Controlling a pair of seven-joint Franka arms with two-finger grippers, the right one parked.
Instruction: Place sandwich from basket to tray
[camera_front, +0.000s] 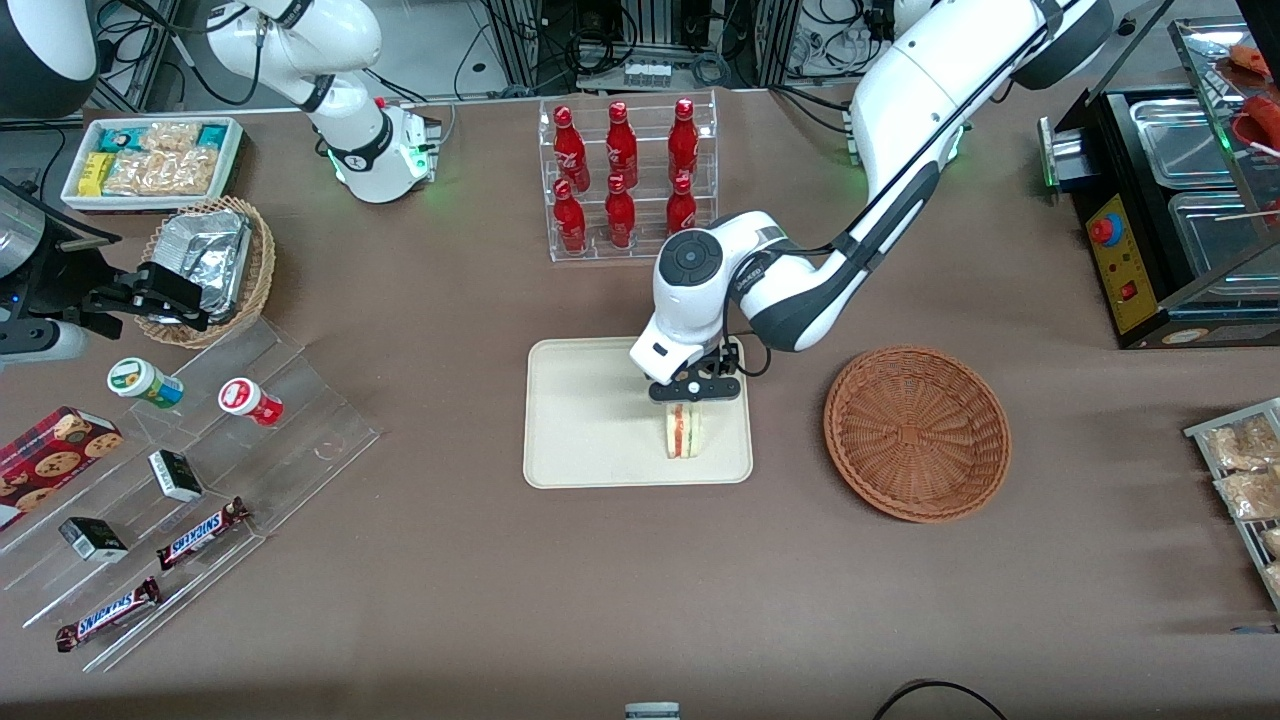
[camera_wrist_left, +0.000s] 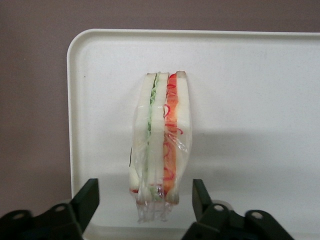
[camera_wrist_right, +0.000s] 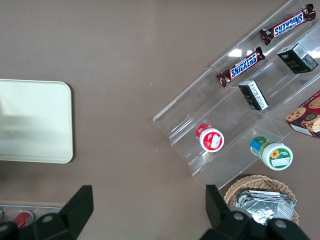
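Left wrist view shows the tool with its fingers spread apart, one on either side of the sandwich and seemingly clear of it, though contact at the bread's end is hard to judge. It stands on its edge on the tray, wrapped in clear film. On the tabletop, the basket sits beside the tray, toward the working arm's end.
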